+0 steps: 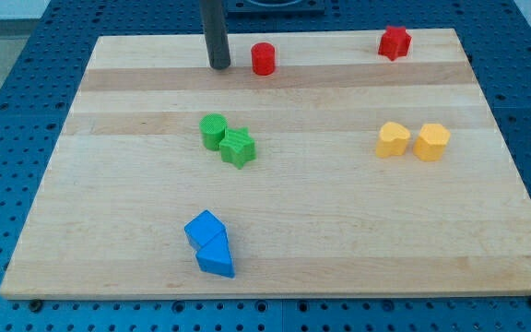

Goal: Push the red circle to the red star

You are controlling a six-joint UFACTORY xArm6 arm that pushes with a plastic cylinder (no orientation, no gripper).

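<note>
The red circle (264, 58) stands near the view's top, left of centre, on the wooden board (136, 203). The red star (395, 42) sits at the view's top right, well to the right of the circle. My tip (220, 66) rests on the board just left of the red circle, a small gap apart from it. The rod rises straight up out of the view's top.
A green circle (214, 131) and a green star (238, 147) touch each other at centre left. Two yellow blocks (394, 139) (432, 141) sit side by side at the right. A blue cube (204, 229) and a blue triangle (217, 257) lie together near the bottom.
</note>
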